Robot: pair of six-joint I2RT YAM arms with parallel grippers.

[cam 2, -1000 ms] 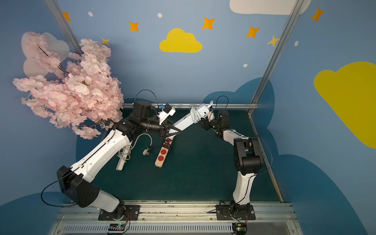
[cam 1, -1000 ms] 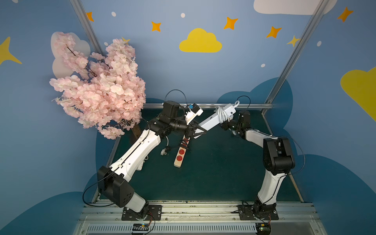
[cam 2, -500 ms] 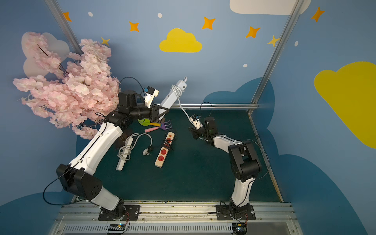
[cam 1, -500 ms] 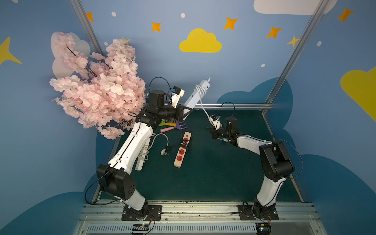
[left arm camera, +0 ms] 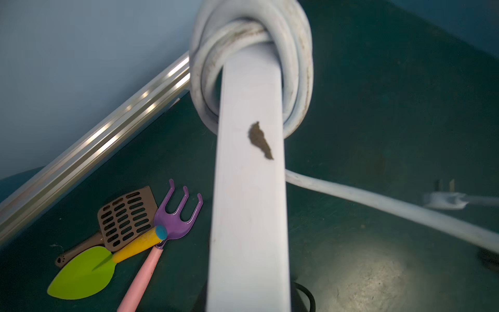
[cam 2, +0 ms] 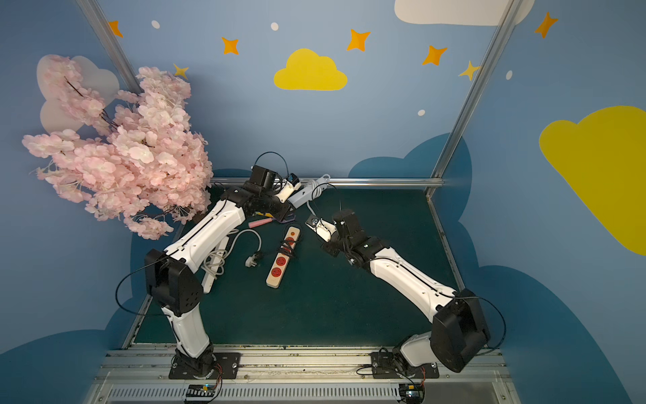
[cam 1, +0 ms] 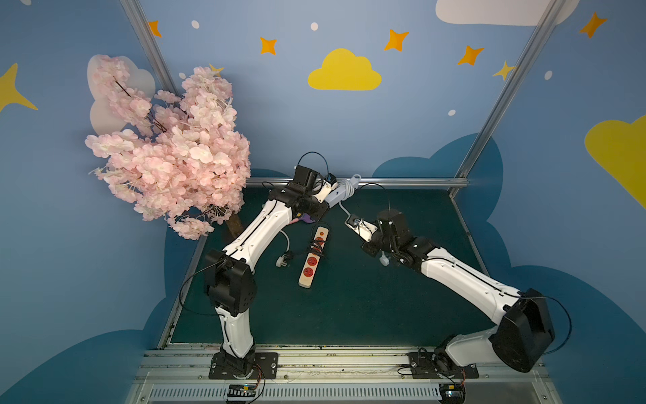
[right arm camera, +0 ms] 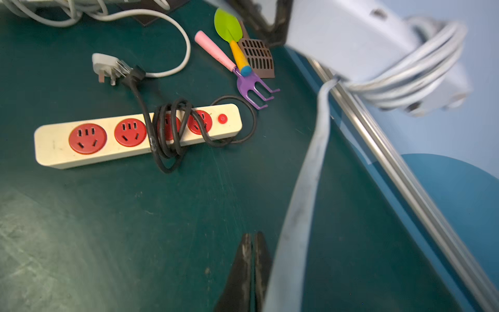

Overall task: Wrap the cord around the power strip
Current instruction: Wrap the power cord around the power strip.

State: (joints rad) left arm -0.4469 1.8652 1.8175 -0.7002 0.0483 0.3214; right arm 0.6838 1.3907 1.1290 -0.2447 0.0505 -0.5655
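My left gripper [cam 1: 327, 202] is shut on the near end of a white power strip [cam 1: 341, 190] and holds it tilted up above the table's back edge. Its white cord [left arm camera: 297, 67] is wound several turns around the strip's far end. A loose length of cord [right arm camera: 305, 202] runs down from the coil past my right gripper [right arm camera: 252, 243]. That gripper is shut, finger against finger, with the cord lying beside it. The white plug [cam 1: 384, 260] hangs under the right wrist. In both top views the right gripper [cam 2: 311, 222] sits low, in front of the strip [cam 2: 307, 190].
A beige strip with red sockets [cam 1: 313, 257], wrapped in black cord, lies mid-table beside a loose white plug [cam 1: 284, 260]. Another white strip with a bundled cord [cam 2: 213, 266] lies at the left. Toy garden tools [left arm camera: 129, 232] sit near the back rail [cam 1: 402, 182]. A pink blossom tree [cam 1: 167, 150] overhangs the left corner.
The left arm swung the strip up high, then brought it back down to the back edge. The right gripper left the strip's far end, moved toward the table's front and leftward, and closed.
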